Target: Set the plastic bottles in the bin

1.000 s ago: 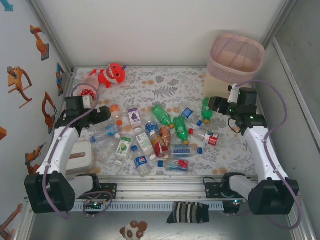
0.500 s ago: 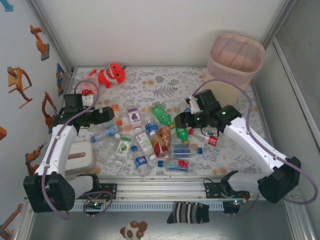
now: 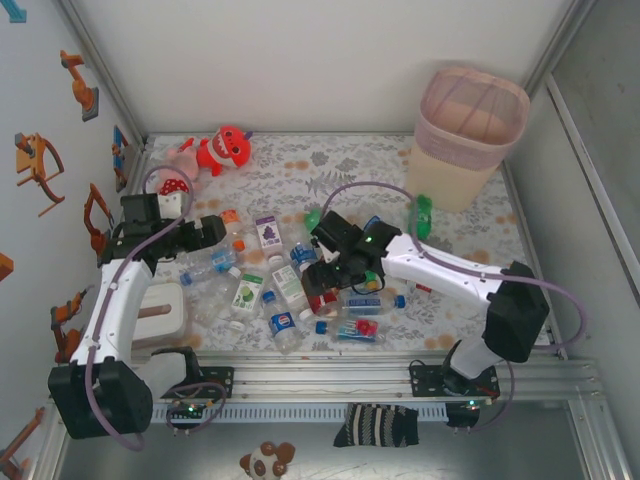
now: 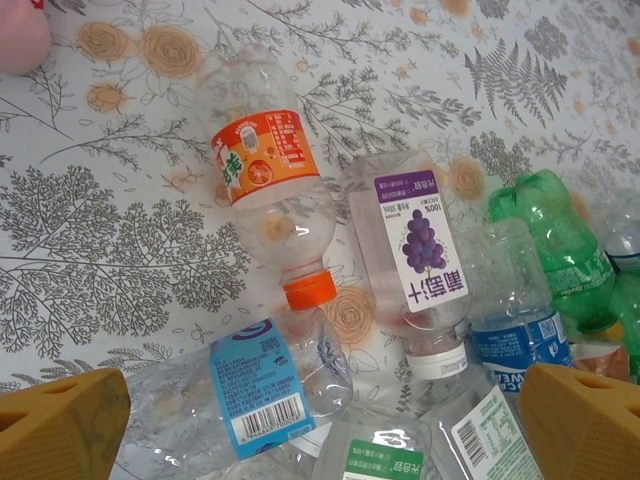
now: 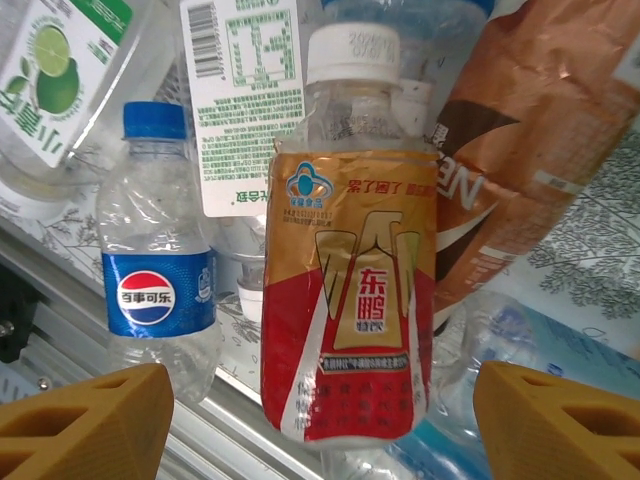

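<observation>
Left gripper [image 4: 320,435] jaws wide apart, empty, above orange-label bottle [image 4: 265,165] and grape-label bottle [image 4: 420,250]. Right gripper [image 5: 325,430] jaws spread, gripping nothing, red-gold bottle [image 5: 350,300] between them. Plastic bottles [image 3: 290,285] scattered mid-table [image 3: 340,165]; bin [image 3: 450,180] upright at far right corner.

1. Bright, even white light falls from above, and the tabletop [image 3: 350,170] reads clearly out to its far edge.
2. Shadows are soft and faint, with only slight darkening under the plastic bottles [image 3: 290,285] at the tabletop's middle.
3. The clear plastic shows small pale glints but no harsh glare.
4. The top view is a little soft and grainy, and its side walls splay outward.
5. In the left wrist view, the orange-labelled bottle [image 4: 265,190] has crisp print.
6. In the right wrist view, the red-and-gold bottle [image 5: 350,290] is sharp, while the brown bottle [image 5: 520,150] beside it looks softer.
</observation>
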### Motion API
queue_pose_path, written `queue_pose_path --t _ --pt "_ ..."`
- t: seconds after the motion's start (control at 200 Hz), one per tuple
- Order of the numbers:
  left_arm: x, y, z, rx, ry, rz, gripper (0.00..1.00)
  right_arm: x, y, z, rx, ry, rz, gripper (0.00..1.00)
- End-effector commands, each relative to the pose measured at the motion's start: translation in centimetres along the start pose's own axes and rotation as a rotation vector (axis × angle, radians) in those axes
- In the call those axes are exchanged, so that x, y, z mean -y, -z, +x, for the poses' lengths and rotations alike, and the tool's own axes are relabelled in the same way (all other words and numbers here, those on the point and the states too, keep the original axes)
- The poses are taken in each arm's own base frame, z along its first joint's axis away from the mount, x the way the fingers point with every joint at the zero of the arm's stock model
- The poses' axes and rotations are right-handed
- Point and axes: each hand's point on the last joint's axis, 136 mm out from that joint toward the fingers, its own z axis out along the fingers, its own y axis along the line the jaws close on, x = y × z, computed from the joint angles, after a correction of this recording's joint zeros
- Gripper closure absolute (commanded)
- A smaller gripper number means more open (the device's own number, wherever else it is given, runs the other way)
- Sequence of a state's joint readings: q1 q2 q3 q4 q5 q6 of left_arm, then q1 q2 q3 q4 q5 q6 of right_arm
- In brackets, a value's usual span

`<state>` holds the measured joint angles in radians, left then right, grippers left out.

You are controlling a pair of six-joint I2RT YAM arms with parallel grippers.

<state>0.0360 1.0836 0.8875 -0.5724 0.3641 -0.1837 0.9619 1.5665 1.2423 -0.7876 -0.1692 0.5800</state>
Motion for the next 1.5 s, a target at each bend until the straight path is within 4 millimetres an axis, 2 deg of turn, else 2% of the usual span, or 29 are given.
queue_pose_path --t 0.0,0.491,0.746,0.951,1.182,1.317,1.497 --pt "0.4 0.3 0.1 0.015 -0.005 0.030 0.01 -0.5 -0.8 -0.5 0.011 -0.019 0.012 0.22" --pt "0.7 0.2 0.0 0.015 0.004 0.060 0.01 0.7 -4.7 0.8 -0.084 -0.031 0.064 0.22" --pt "0.5 0.4 -0.1 0.020 0.013 0.056 0.01 1.2 -5.0 1.0 -0.094 -0.037 0.086 0.27" --pt "0.4 0.3 -0.1 0.020 0.014 0.056 0.01 1.3 -4.2 0.9 -0.077 -0.035 0.095 0.39" --pt "0.2 0.4 -0.2 0.026 0.021 0.051 0.02 0.7 -2.6 0.4 -0.042 -0.032 0.078 0.41" --pt "0.1 0.4 -0.3 0.028 0.026 0.052 0.02 0.2 -0.5 -0.4 0.006 -0.023 0.068 0.41" --pt "0.0 0.3 -0.3 0.026 0.032 0.057 0.02 0.4 3.7 -2.1 0.090 0.006 0.106 0.41"
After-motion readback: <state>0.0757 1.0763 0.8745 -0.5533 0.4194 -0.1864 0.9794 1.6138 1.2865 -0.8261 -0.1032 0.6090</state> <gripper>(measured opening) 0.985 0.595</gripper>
